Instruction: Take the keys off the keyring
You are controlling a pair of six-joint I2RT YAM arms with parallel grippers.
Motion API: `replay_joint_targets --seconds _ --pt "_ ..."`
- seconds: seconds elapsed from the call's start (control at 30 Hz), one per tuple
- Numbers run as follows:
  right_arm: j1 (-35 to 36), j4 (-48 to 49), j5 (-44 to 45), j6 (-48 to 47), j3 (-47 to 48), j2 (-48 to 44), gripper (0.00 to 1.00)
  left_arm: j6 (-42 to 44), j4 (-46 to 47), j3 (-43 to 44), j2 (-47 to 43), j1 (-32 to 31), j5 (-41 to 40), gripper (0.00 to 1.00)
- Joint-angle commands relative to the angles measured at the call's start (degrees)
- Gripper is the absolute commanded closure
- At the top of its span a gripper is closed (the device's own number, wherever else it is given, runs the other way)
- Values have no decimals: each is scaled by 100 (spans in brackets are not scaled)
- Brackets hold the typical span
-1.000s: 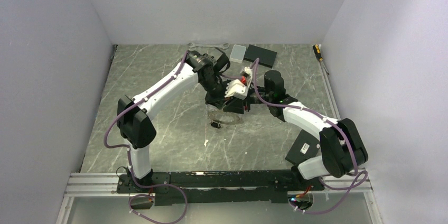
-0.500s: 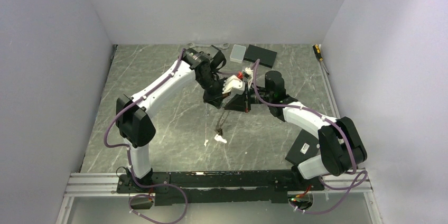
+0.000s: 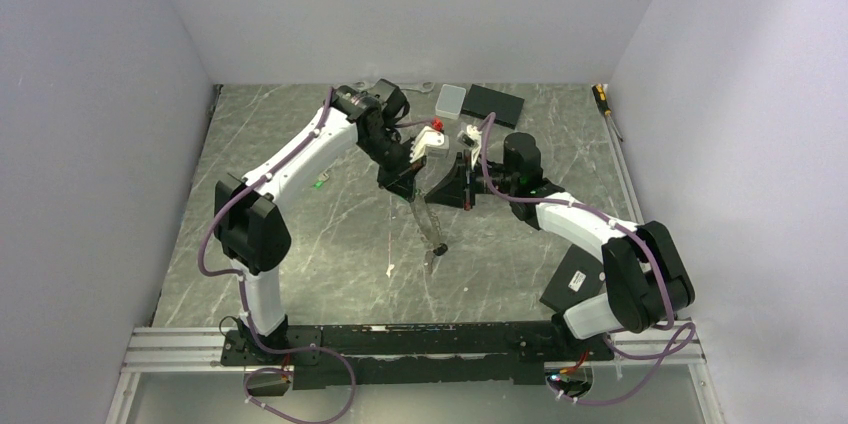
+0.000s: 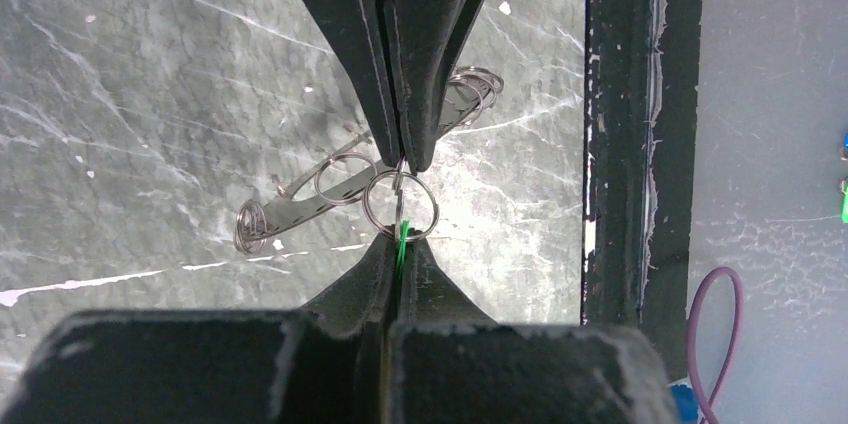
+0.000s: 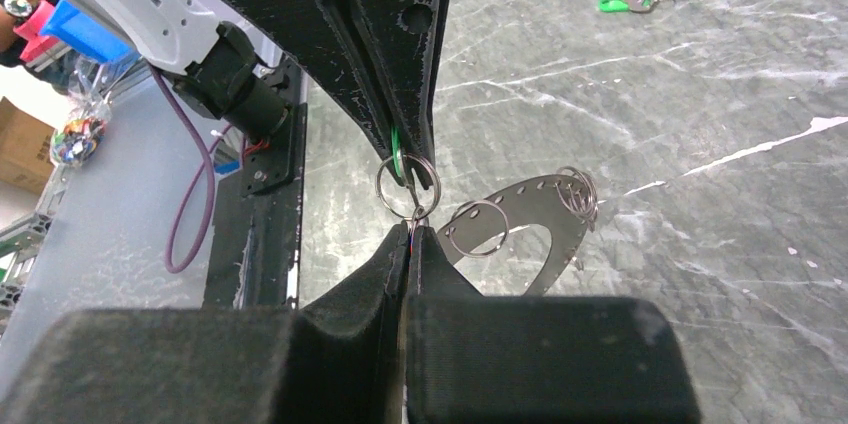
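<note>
Keyring [image 4: 434,206] of round wire pinched by right hand [image 5: 410,234]; left hand [image 4: 397,252] pinches green key [image 4: 402,234]

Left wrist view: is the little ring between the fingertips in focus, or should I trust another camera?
Left wrist view: the small silver split ring and the sliver of green key are sharp, the left gripper beneath a dark, featureless mass. Right wrist view: ring equally sharp against the grey marble table. Top external view: too small to resolve.

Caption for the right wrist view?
Left gripper grips a green key, right gripper its ring; a second key lies on the table.
</note>
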Motion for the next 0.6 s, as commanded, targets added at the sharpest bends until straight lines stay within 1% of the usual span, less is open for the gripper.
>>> replay_joint_targets --seconds 0.0,0.2,0.37,0.57 --pt "-21 -118 -455 -41 -113 -37 100 -63 287 -84 -246 283 49 100" --pt "-144 -67 -485 13 -124 -153 100 -83 427 -434 -307 515 185 100" --pt "-223 185 -521 197 -206 -237 100 -175 625 -725 -342 576 352 100" --pt "-240 677 -460 542 -345 -346 100 -608 1114 -1053 -329 547 761 100"
